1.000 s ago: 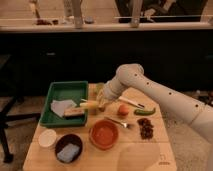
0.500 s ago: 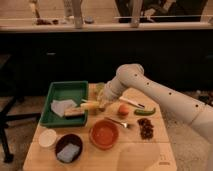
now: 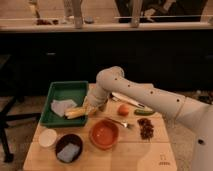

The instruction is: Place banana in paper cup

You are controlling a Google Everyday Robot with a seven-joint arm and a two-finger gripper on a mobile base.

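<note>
Across the worktop (image 3: 135, 155) nothing has shifted. The white arm (image 3: 150, 97) still reaches the green tray (image 3: 67, 92) at its right rim. The gripper (image 3: 91, 108) is there, jaws pressed together at the banana (image 3: 76, 113), which lies over that rim. The paper cup (image 3: 48, 137) sits off the tray's front-left corner.

Arm (image 3: 150, 97) bends down-left, hand (image 3: 90, 108) closed, low.

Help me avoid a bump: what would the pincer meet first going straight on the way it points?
Probably the green tray, its right rim or floor: the pincer, shut on the banana, points down-left toward it; depth is unclear.
</note>
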